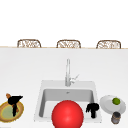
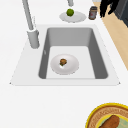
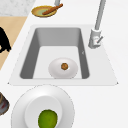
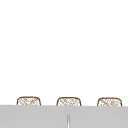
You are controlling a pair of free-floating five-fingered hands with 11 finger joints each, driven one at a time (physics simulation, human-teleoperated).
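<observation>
Sink (image 1: 85, 85) in a white counter, with a white dish (image 2: 72, 67) on its floor and a small brown morsel (image 2: 63, 61) at the dish's middle, probably parked there for rinsing. In front of the counter, towards the ochre plate (image 1: 5, 110) at its left, left hand (image 1: 13, 101): fingers drooping loose, thumb out sideways, gripping nothing visibly; not touching the brown stick (image 1: 8, 95) lying across that plate. In the air off the counter's front edge, right hand (image 1: 92, 108), slack and empty too, close beside the white plate (image 1: 106, 106) bearing a lime (image 1: 116, 101), jar (image 1: 115, 117) just in front. Large red ball (image 1: 67, 114) close to the front camera.
</observation>
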